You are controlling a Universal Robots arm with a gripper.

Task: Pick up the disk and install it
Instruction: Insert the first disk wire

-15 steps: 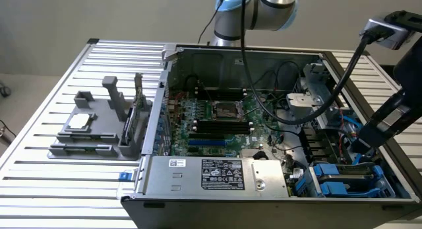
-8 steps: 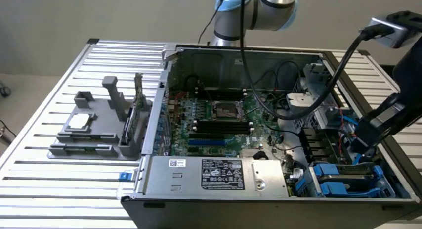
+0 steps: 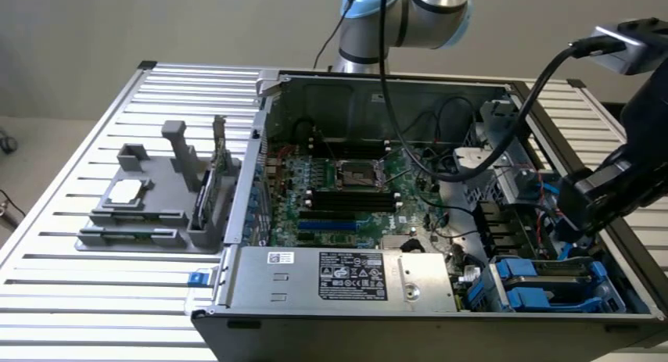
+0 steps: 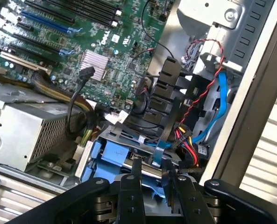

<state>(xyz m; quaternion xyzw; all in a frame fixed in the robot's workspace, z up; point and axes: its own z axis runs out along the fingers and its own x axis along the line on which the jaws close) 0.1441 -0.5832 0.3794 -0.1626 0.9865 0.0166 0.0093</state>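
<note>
1. Tool [image 4: 152,164] hangs just above the disk [image 4: 112,155]; whether it pinches the disk or stands spread cannot be told.
2. Disk, framed by its blue carrier, sits in the drive bay at a corner of the open computer case [image 3: 418,335].
3. Power-supply box [image 3: 345,277] lies just beside that bay, on the exterior view's left; a blue cable [image 4: 221,93] runs near the disk.
4. Motherboard [image 3: 313,182] lies deeper inside the case.
5. Grey holder [image 3: 146,209] stands on the bench [image 3: 73,315], outside the case, well apart from the disk.

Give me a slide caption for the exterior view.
Gripper low over the blue-framed disk inside the open computer case.
</note>
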